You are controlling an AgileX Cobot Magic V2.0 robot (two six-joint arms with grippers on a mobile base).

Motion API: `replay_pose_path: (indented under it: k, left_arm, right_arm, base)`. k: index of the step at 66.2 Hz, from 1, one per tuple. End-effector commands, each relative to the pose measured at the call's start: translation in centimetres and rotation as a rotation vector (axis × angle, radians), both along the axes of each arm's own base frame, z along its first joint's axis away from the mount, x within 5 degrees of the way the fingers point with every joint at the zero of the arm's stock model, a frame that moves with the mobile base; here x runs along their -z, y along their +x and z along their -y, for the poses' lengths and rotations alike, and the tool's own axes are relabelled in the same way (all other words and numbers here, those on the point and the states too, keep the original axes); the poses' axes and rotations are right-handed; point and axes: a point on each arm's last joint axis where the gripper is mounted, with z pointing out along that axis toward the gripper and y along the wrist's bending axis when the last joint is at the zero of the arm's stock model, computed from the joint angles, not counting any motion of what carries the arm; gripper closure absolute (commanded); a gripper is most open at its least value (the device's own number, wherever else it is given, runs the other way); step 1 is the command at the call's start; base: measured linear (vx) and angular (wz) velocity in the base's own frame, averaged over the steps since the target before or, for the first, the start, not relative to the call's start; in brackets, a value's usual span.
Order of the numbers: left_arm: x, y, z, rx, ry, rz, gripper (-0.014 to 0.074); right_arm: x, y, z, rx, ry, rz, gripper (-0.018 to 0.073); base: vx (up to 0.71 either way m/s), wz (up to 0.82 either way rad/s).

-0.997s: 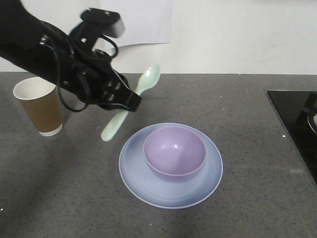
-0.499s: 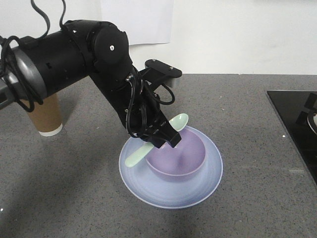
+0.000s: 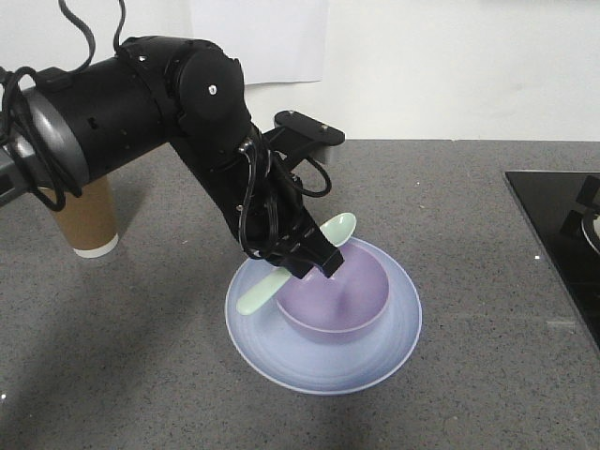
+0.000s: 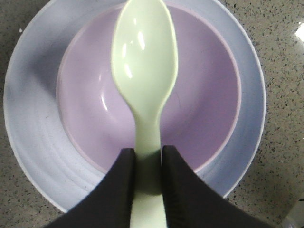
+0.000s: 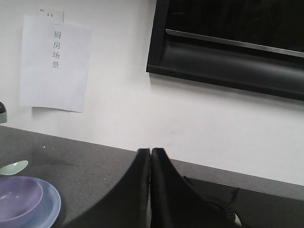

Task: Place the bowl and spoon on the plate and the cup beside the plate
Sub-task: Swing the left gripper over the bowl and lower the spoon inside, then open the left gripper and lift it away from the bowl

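A lavender bowl (image 3: 342, 305) (image 4: 204, 95) sits in the middle of the pale blue plate (image 3: 323, 361) (image 4: 28, 123). My left gripper (image 3: 319, 262) (image 4: 148, 153) is shut on the handle of the mint spoon (image 3: 339, 226) (image 4: 145, 71), holding it just above the bowl with the scoop pointing over the bowl's far side. The brown paper cup (image 3: 89, 220) stands left of the plate, partly hidden behind the left arm. My right gripper (image 5: 150, 152) is shut and empty, raised well to the right of the plate (image 5: 50, 206) and bowl (image 5: 19, 197).
A black stovetop (image 3: 562, 234) lies at the counter's right edge. A white wall with a paper sheet (image 5: 54, 61) and a dark cabinet (image 5: 228, 42) stands behind the grey counter (image 3: 141, 375).
The left arm carried the spoon from above the counter near the cup down and right over the bowl. In the last half second it has barely moved.
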Motion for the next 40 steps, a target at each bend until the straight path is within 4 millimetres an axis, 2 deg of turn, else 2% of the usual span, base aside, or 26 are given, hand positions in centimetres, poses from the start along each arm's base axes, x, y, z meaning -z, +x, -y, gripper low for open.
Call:
replay_pose_path:
  k: [1, 24, 35, 40]
  left_arm:
    - [-2.8, -0.9, -0.3, -0.002, -0.062, 0.05, 0.0479]
    - [-2.8, -0.8, -0.3, -0.019, -0.066, 0.044, 0.0194]
    - [-3.4, -0.8, -0.3, -0.035, -0.079, 0.057, 0.0159]
    - [-4.7, -0.8, -0.4, -0.045, -0.105, 0.089, 0.0163]
  right_arm:
    - [-1.0, 0.7, -0.2, 0.01, -0.015, 0.04, 0.0564]
    - [-0.8, 0.7, -0.2, 0.01, -0.013, 0.023, 0.0564]
    - [-0.8, 0.7, -0.2, 0.009, -0.012, 0.023, 0.0564]
    - [-0.8, 0.7, -0.2, 0.009, -0.012, 0.023, 0.0564]
  base:
    - [0.0, 0.0]
    - [0.0, 0.0]
    - [0.0, 0.0]
    - [0.0, 0.0]
